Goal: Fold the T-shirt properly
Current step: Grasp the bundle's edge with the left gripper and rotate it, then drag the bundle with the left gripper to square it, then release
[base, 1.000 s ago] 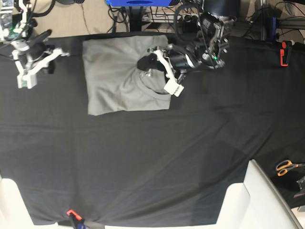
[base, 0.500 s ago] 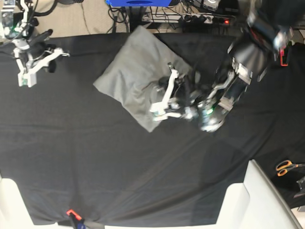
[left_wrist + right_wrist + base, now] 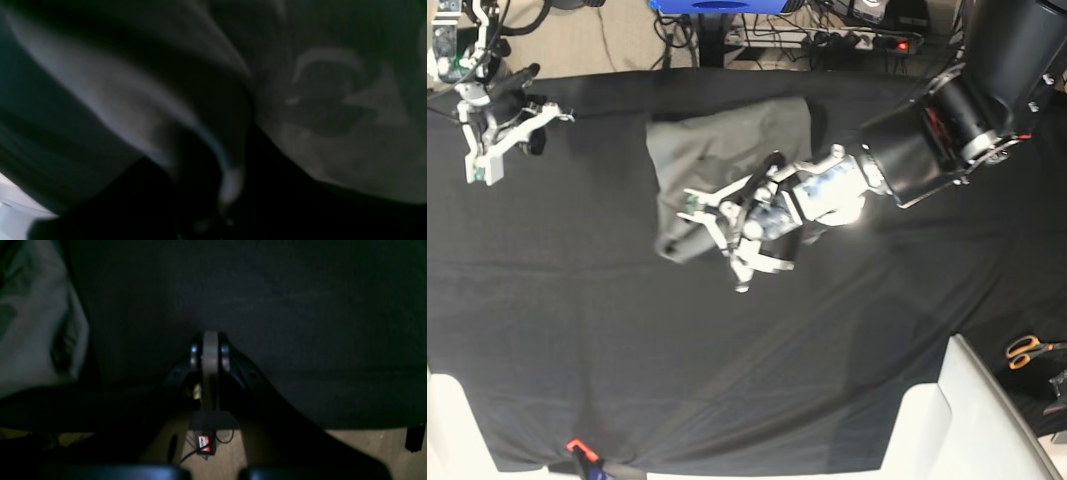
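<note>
The grey T-shirt [image 3: 727, 150] lies crumpled and bunched on the black table cloth [image 3: 727, 370], left of centre at the back. My left gripper [image 3: 719, 232] reaches in from the right and sits in the shirt's lower edge, with cloth gathered around it, and looks shut on it. The left wrist view is blurred and filled with grey fabric [image 3: 333, 150]. My right gripper [image 3: 479, 168] is shut and empty at the far left edge of the table. In the right wrist view its fingers [image 3: 210, 340] are pressed together, with the shirt [image 3: 30, 340] off to the left.
Orange-handled scissors [image 3: 1027, 350] lie at the right edge. An orange clamp [image 3: 577, 447] holds the cloth at the front edge. White blocks [image 3: 987, 420] stand at the front corners. Cables and a power strip [image 3: 867, 42] run behind the table.
The shirt was a neat folded rectangle, then turned into a diamond, and is now crumpled. My left arm swung across it from the back right toward the left. My right arm stayed put.
</note>
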You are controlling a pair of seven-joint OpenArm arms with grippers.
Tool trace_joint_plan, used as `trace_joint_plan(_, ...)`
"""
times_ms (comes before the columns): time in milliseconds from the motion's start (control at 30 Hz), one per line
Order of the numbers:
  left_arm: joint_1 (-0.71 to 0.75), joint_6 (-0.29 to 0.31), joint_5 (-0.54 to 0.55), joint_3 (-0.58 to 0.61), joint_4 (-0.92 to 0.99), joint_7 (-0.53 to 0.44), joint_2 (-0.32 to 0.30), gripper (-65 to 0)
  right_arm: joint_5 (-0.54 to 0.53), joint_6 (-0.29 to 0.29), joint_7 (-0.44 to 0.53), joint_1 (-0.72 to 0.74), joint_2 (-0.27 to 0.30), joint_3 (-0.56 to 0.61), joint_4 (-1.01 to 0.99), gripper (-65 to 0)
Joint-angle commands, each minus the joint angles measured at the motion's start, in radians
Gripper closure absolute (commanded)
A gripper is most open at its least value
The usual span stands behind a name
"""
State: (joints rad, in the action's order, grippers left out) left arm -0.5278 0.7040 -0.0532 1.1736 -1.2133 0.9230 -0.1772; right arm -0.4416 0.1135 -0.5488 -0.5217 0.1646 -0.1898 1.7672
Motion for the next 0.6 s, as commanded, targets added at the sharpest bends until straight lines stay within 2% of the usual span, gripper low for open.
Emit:
trace_joint_plan(0, -0.015, -0.006, -0.012, -0.007, -0.006, -0.025, 0.014, 0.0, -0.004, 0.001, 0.016, -0.002, 0.008, -0.006, 0.018, -0.2)
trace_joint_plan(200, -0.013, -0.006, -0.010, 0.004, 0.002, -0.094, 0.025, 0.0, -0.003, 0.001, 0.016, 0.008, 0.008, -0.006, 0.017, -0.3)
trace_joint_plan(400, -0.016, -0.006, -0.010, -0.007, 0.002, -0.089, 0.023, 0.0, -0.003, 0.001, -0.060, 0.044, 0.008, -0.012, 0.015, -0.2)
trace_joint_plan(567, -0.013, -0.006, -0.010, -0.007, 0.002, -0.086, 0.021, 0.0, -0.003, 0.001, -0.064, 0.053, 0.008, -0.007, 0.021, -0.2)
